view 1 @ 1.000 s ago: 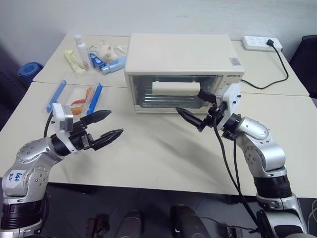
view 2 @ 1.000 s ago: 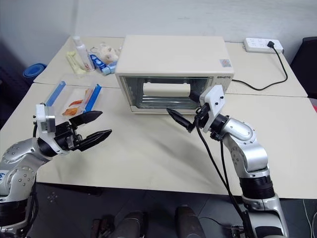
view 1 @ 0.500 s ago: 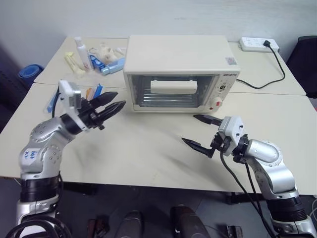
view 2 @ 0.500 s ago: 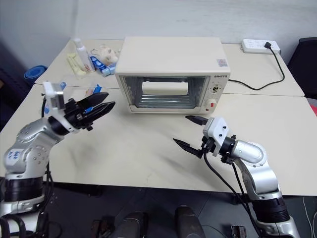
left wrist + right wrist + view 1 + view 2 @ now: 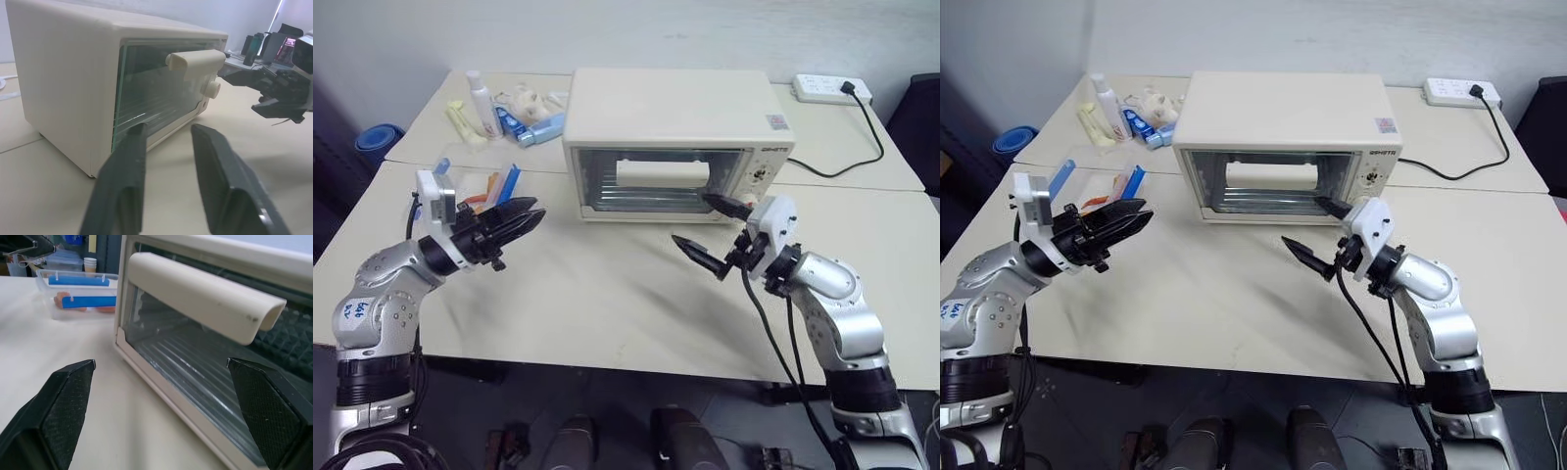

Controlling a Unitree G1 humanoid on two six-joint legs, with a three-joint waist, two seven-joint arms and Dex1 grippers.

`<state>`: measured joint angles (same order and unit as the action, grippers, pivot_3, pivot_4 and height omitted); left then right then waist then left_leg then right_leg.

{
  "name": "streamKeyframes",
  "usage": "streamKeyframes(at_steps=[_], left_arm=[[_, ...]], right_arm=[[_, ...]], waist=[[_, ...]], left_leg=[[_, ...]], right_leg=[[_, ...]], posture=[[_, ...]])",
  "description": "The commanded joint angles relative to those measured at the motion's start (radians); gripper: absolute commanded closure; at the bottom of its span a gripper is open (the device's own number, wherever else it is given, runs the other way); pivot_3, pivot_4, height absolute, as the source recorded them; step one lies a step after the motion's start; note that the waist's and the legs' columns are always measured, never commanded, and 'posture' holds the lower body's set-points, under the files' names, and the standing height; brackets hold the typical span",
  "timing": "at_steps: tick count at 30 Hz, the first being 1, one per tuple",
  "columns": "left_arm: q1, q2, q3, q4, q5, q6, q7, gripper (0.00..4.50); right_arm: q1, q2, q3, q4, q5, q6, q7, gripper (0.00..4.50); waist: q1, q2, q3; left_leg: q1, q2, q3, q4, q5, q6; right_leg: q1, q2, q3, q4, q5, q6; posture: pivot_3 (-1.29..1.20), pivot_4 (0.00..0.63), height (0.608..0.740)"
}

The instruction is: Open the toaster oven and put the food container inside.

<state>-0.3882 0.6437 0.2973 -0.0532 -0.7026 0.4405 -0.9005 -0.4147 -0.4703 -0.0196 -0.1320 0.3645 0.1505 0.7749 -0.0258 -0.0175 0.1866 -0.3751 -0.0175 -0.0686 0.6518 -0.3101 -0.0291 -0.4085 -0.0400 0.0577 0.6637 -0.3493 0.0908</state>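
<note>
Beige table (image 5: 607,313), toaster oven (image 5: 671,137) door closed just beyond wide-open empty right tool (image 5: 713,235); left tool (image 5: 514,220) part-open, empty

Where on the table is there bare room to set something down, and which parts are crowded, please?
The widest free patch is the table in front of the toaster oven, between the left gripper and the right gripper. Right of the oven it is bare up to the cable. The far left corner, behind the food container, is crowded with bottles and tubes.
</note>
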Motion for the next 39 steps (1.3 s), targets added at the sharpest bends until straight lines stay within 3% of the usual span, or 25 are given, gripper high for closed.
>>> streamKeyframes(at_steps=[1, 11, 24, 36, 39], left_arm=[[0.009, -0.002, 0.013, -0.046, -0.004, -0.03, -0.015, 1.78], [0.058, -0.013, 0.022, -0.077, -0.031, -0.013, -0.018, 1.78], [0.042, -0.017, 0.01, -0.059, -0.036, -0.012, -0.046, 1.78], [0.02, -0.017, 0.02, -0.014, -0.025, -0.019, -0.057, 1.78], [0.008, -0.016, 0.036, 0.012, -0.041, -0.011, -0.063, 2.3]], right_arm=[[-0.04, 0.013, 0.0, 0.013, 0.006, -0.038, 0.021, 0.0], [-0.053, 0.025, 0.012, 0.025, 0.0, -0.076, 0.052, 0.0], [-0.093, 0.038, -0.009, 0.091, -0.018, -0.02, -0.052, 0.0], [0.052, -0.005, -0.012, -0.025, 0.03, -0.14, 0.093, 0.0], [0.106, -0.036, 0.005, -0.043, 0.007, -0.161, 0.127, 0.0]], waist=[[-0.001, 0.0, 0.0], [-0.005, 0.0, 0.0], [-0.004, 0.0, 0.0], [-0.003, 0.0, 0.0], [-0.003, 0.0, 0.0]], left_leg=[[0.0, 0.0, 0.0, 0.0, 0.0, 0.0], [0.0, 0.0, 0.001, -0.001, 0.0, 0.0], [0.0, 0.0, 0.001, -0.001, 0.0, 0.0], [-0.001, 0.0, 0.001, -0.001, 0.0, 0.0], [-0.001, 0.0, 0.001, 0.0, 0.0, 0.001]], right_leg=[[0.0, 0.0, 0.0, 0.0, 0.0, 0.0], [-0.001, 0.0, 0.0, 0.0, 0.0, 0.0], [-0.001, 0.0, 0.0, 0.0, 0.0, 0.0], [-0.001, 0.0, 0.0, 0.0, 0.0, 0.0], [-0.001, 0.0, 0.0, 0.0, 0.0, 0.0]], posture=[[0.0, 0.15, 0.74], [0.0, 0.15, 0.74], [0.0, 0.15, 0.74], [0.0, 0.15, 0.74], [0.0, 0.15, 0.74]])
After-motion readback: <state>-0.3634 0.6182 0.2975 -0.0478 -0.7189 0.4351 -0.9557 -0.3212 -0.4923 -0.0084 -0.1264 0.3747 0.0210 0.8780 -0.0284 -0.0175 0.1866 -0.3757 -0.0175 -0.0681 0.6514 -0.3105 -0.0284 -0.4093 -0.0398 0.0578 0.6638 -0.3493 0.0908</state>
